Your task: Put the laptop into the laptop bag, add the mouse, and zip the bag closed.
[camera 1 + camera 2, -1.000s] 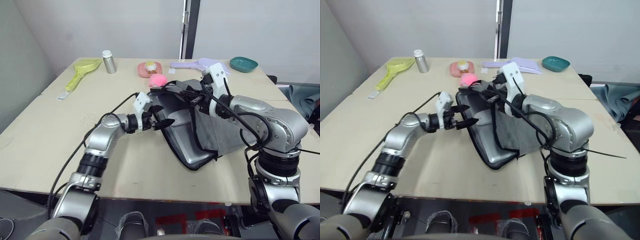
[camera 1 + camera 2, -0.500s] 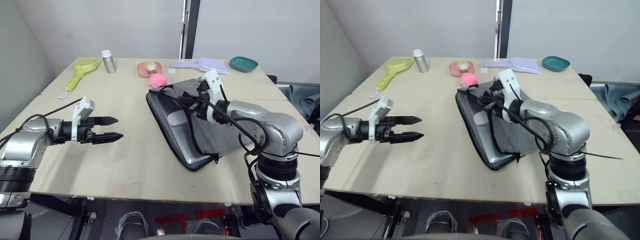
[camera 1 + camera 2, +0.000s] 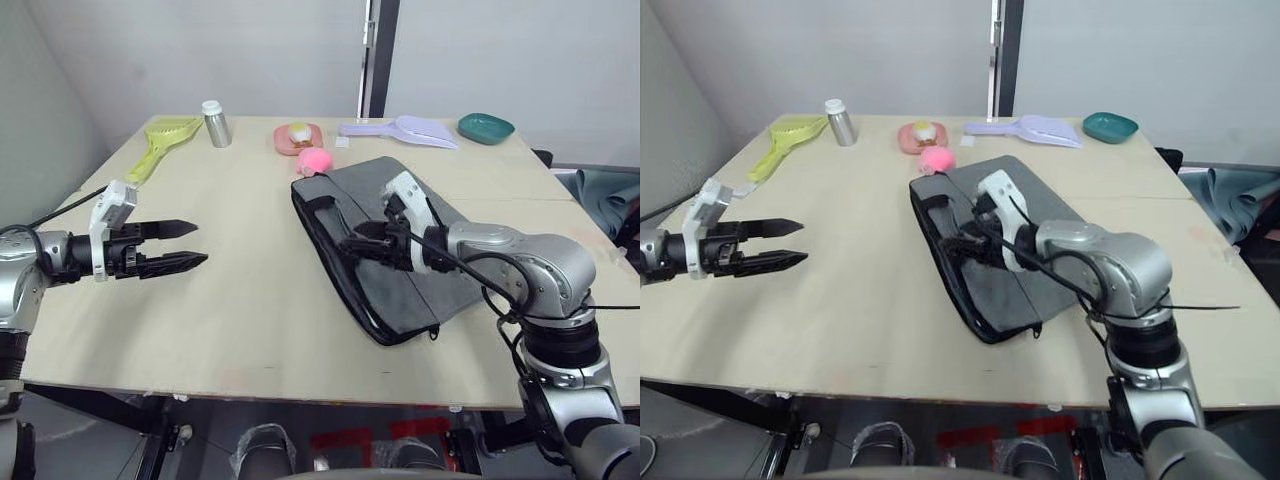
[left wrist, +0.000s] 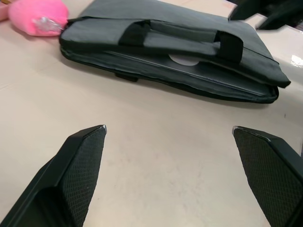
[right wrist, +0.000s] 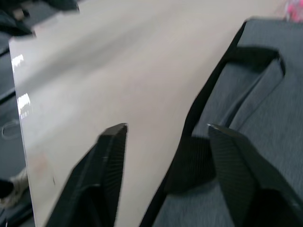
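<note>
Over the laptop bag (image 3: 395,240), lying flat mid-table with the laptop (image 4: 184,59) showing through its unzipped side, the right gripper (image 3: 352,247) is hovering released above a handle, so finding the zipper pull is likely coming next.

Laptop bag (image 3: 400,240) lying on the table (image 3: 250,300).
Pink blob (image 3: 315,161) touches its 11 o'clock corner; bottle (image 3: 213,123) at far 10 o'clock.

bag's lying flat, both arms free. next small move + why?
Probably bring the open right gripper to the zipper end to start closing: the laptop bag lies flat with its long edge gaping, the laptop showing inside. The open left gripper hovers far off. I can't make out the zipper pull.
</note>
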